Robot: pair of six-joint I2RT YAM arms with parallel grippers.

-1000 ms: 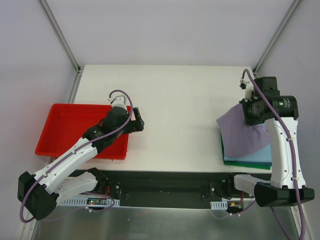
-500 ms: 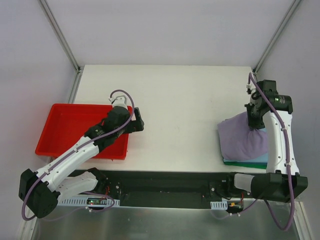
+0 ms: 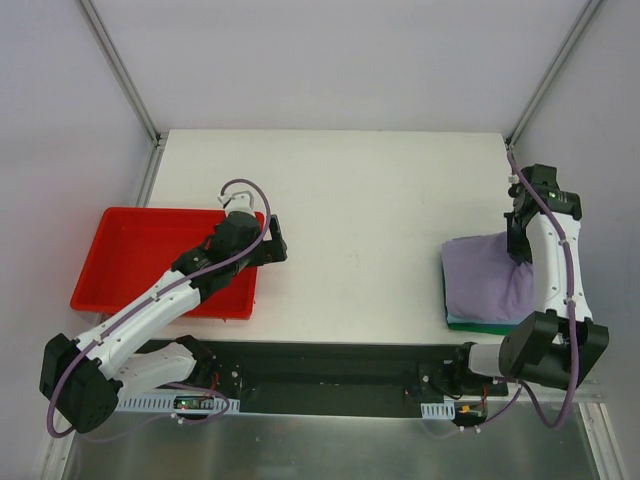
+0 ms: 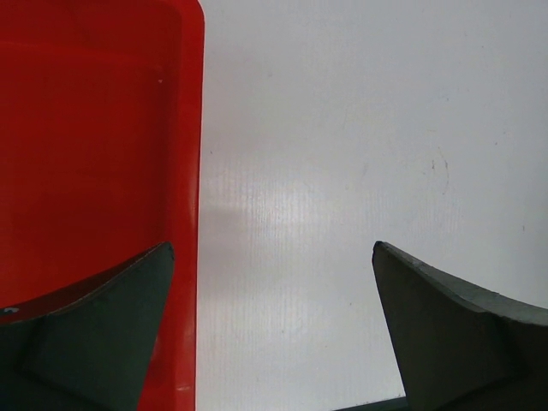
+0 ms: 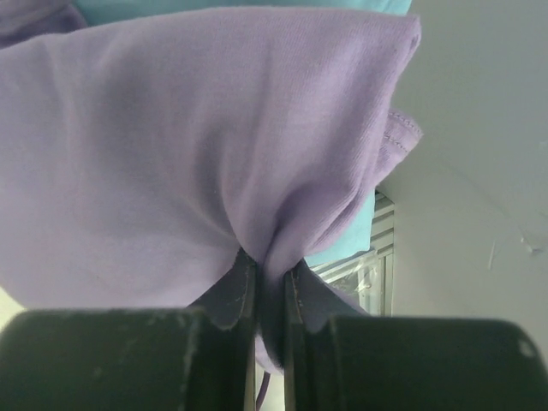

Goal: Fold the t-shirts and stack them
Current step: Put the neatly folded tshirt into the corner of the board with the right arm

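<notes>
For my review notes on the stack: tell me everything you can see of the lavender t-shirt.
The lavender t-shirt is soft, plain cloth, folded into a rough rectangle with a stitched hem showing. It lies on top of the light blue t-shirt, by the right near edge of the table. The right hand is shut on a bunched fold at its far right corner, puckering the cloth there.

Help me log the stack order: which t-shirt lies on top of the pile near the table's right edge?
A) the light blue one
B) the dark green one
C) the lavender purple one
C: the lavender purple t-shirt covers the pile in the top view, and the right gripper is shut on a fold of it.
</notes>
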